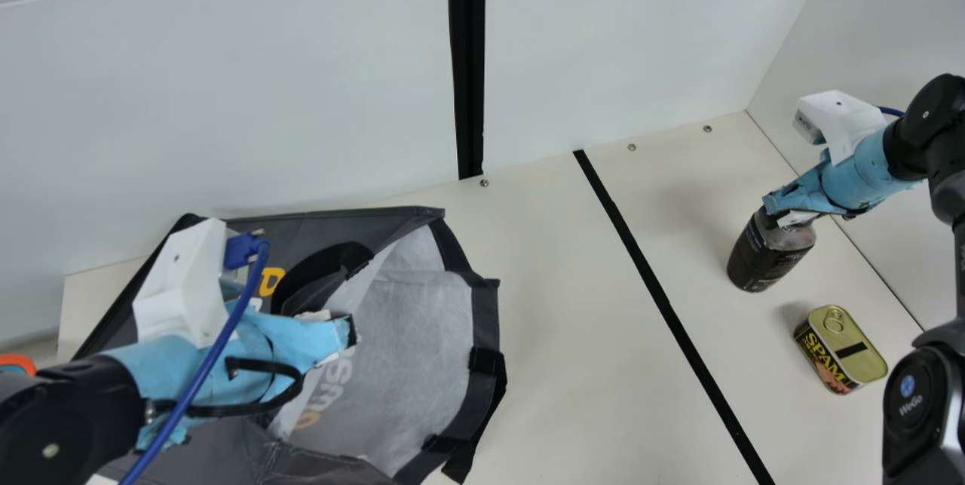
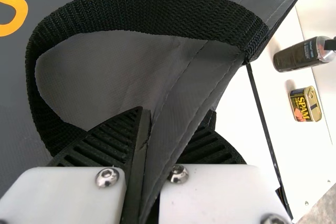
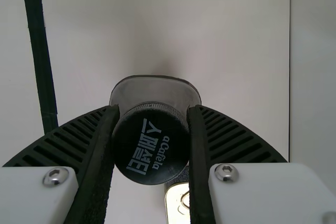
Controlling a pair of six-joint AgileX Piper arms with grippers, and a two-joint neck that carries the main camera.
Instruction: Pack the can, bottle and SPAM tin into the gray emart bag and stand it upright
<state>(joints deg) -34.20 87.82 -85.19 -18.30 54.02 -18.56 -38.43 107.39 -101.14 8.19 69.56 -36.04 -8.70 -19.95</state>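
My left gripper (image 1: 348,330) is at the gray emart bag (image 1: 422,319), which lies with its mouth facing right. In the left wrist view, my left gripper (image 2: 170,129) is shut on the bag's edge (image 2: 184,98) beside the black handle. The bottle (image 1: 769,251) stands at the right of the main view with my right gripper (image 1: 784,215) at its top. In the right wrist view, the black cap of the bottle (image 3: 151,145) sits between the two fingers of my right gripper (image 3: 152,124). The SPAM tin (image 1: 840,349) stands near the bottle.
A black tape line (image 1: 671,311) crosses the table between the bag and the bottle. A white wall (image 1: 226,93) rises behind the table, and another stands at the right. An orange-rimmed thing (image 1: 19,363) is at the far left edge.
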